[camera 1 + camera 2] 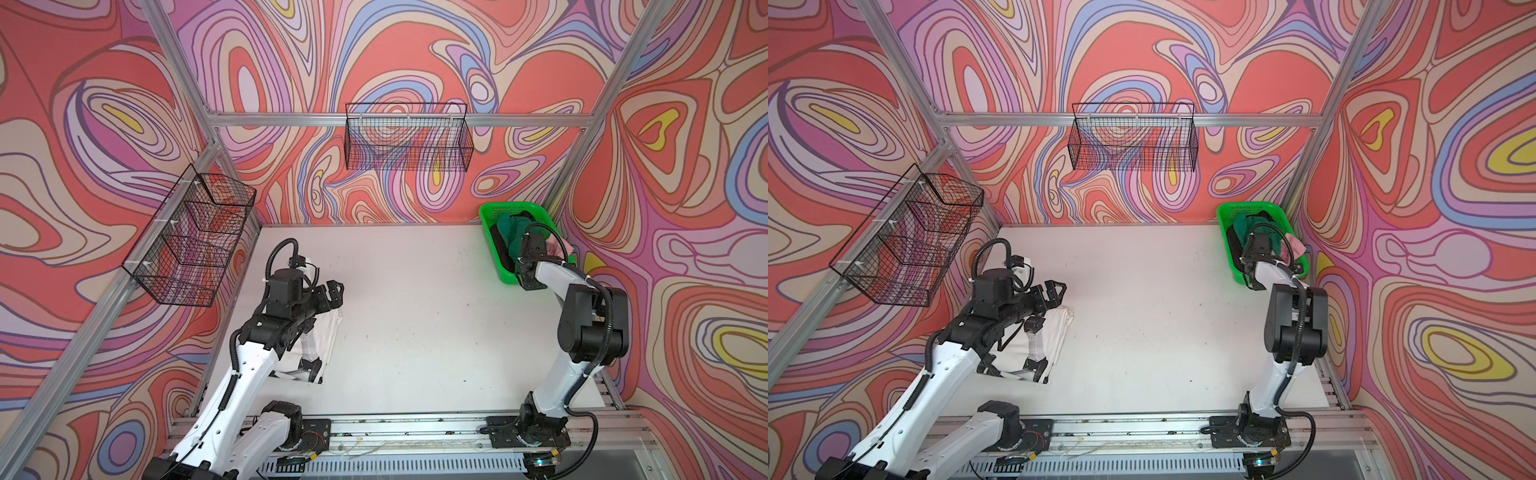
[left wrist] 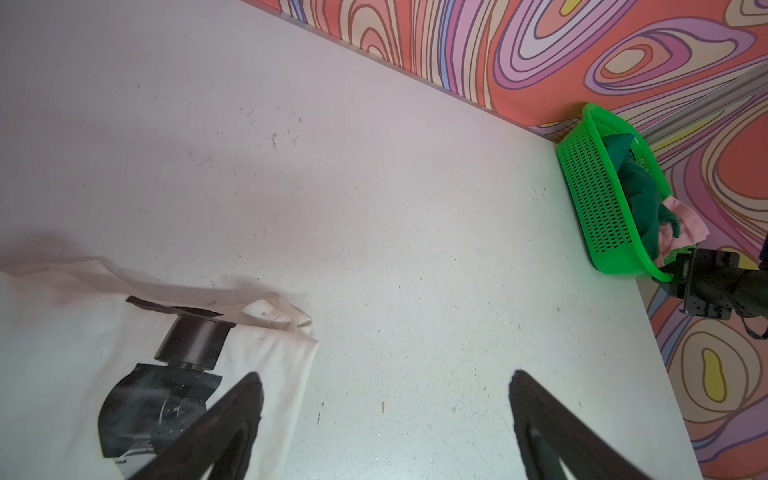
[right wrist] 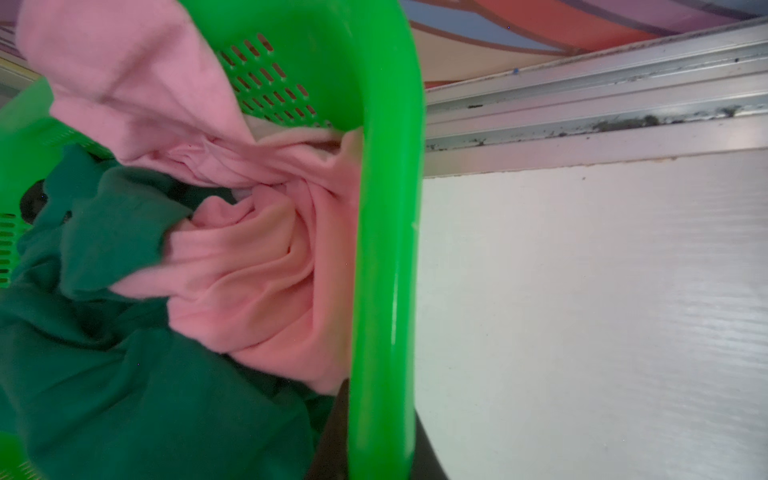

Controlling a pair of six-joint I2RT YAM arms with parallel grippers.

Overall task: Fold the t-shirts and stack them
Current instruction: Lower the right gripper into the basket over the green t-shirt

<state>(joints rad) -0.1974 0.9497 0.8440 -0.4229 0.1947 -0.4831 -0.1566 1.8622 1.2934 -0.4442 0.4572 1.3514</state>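
- basket rim pinched in my right fingers; a pull may tip it, spilling pink shirt and dark green shirt.
- left fingers wide open, empty, above white shirt edge on counter.

My left arm leans in from the front rail, elbow bent, with the forearm sloping down and pointing toward the middle. My left gripper hovers well above the table with its jaws spread wide and nothing between them. In the wrist view my two fingers stand far apart.

My right arm rises from its base, folds at the elbow and reaches to the far right corner. My right gripper is pinched on the rim of the basket, one finger inside and one outside.
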